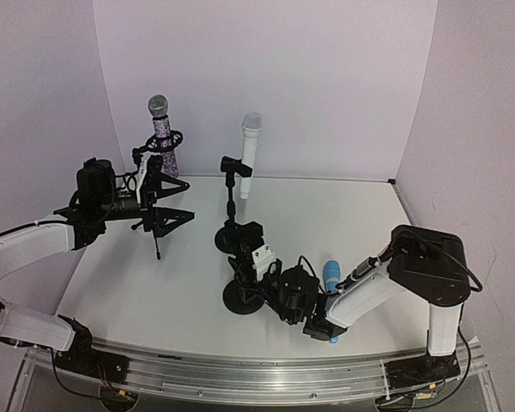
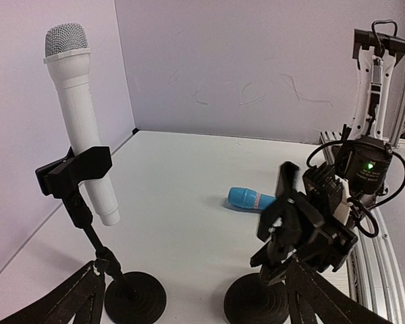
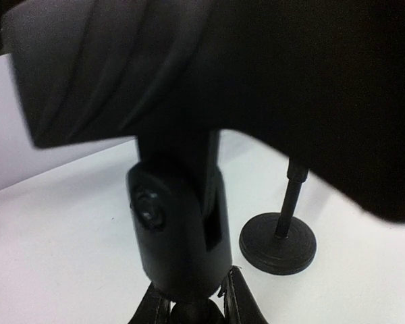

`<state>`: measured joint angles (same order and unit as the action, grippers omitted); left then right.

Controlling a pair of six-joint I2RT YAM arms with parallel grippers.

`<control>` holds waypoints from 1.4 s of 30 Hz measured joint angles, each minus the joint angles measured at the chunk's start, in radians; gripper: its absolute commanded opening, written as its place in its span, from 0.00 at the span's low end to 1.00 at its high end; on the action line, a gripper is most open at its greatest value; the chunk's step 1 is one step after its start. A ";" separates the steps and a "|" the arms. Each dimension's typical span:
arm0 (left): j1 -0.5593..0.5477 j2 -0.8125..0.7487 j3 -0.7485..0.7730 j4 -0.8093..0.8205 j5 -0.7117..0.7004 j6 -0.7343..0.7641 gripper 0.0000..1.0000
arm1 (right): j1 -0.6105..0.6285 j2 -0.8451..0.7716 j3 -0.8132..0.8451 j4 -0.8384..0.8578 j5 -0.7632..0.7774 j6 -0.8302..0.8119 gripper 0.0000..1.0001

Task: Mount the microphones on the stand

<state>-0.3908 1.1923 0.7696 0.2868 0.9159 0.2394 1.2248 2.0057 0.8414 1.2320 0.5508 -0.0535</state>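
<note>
The white microphone [image 1: 250, 154] stands clipped in a round-based stand [image 1: 229, 239]; it also shows in the left wrist view [image 2: 81, 121]. The glittery purple microphone [image 1: 162, 130] sits in a stand at the back left. The light blue microphone [image 1: 330, 276] lies flat on the table beside my right arm, and shows in the left wrist view [image 2: 251, 200]. My right gripper [image 1: 256, 263] is shut on the stem of a second round-based stand [image 1: 243, 297], just below its empty clip [image 3: 179, 229]. My left gripper [image 1: 176, 201] is open and empty, near the purple microphone's stand.
White walls close the table at the back and sides. The two round bases [image 2: 135, 297] [image 2: 256, 300] stand close together mid-table. My right arm [image 1: 369, 287] lies low across the front right, over the blue microphone's tail.
</note>
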 measured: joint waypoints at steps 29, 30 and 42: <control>-0.025 0.012 0.013 -0.105 0.079 0.084 1.00 | 0.038 -0.039 -0.098 0.041 0.078 0.089 0.90; -0.034 0.012 0.016 -0.116 0.074 0.084 1.00 | 0.052 -0.078 -0.126 0.006 0.092 0.106 0.90; -0.167 0.023 0.076 -0.214 0.040 0.118 1.00 | 0.099 -0.713 -0.170 -1.130 0.138 0.641 0.87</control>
<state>-0.5580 1.2151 0.8455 0.0728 0.9554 0.3579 1.3239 1.2929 0.6714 0.1015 0.6888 0.5874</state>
